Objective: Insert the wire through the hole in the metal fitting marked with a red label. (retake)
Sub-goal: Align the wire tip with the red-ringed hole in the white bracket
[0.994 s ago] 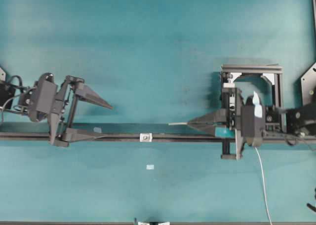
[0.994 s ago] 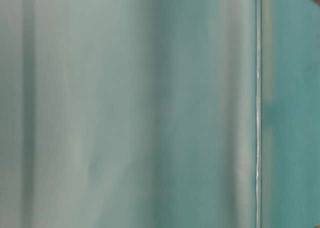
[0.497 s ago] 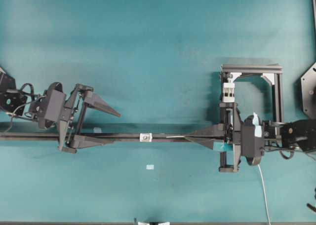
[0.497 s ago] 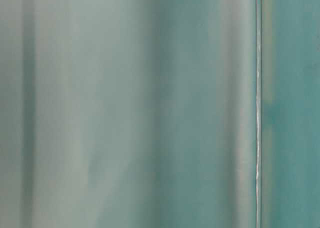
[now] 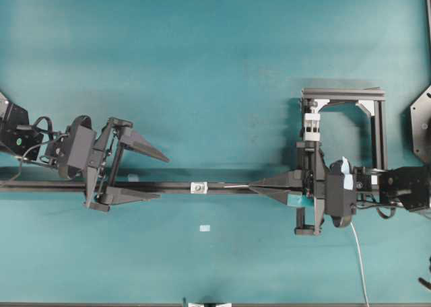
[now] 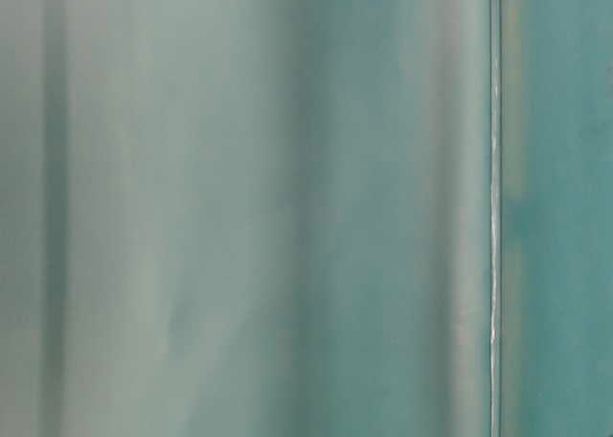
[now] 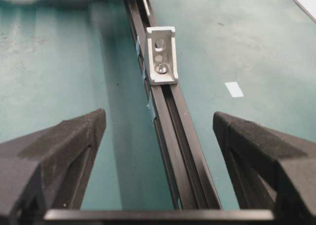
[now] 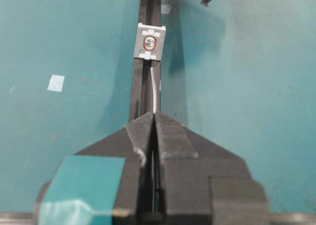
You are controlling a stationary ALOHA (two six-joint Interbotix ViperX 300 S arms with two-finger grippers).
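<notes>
The right tool (image 8: pixel 154 117) is pressed together on the wire (image 8: pixel 155 92), whose free end points at the metal fitting (image 8: pixel 150 43) and stops just before it. The fitting sits on a black rail (image 5: pixel 175 186) that lies across the teal bench (image 5: pixel 202 64), about midway between the bench's left and right edges. The left tool (image 7: pixel 159 122) is spread, one finger on each side of the rail, holding nothing.

- black rail (image 5: pixel 175 186): runs across the mat, left to right; bars any low crossing.
- metal fitting (image 5: pixel 198 186): stands on the rail, mid-span, between both grippers.
- black frame (image 5: pixel 343 95): lying flat, just behind the right gripper (image 5: pixel 252 186).
- teal mat (image 5: pixel 215 51): open on the far side of the rail.
- small pale tag (image 5: pixel 205 228): flat, no hindrance.
</notes>
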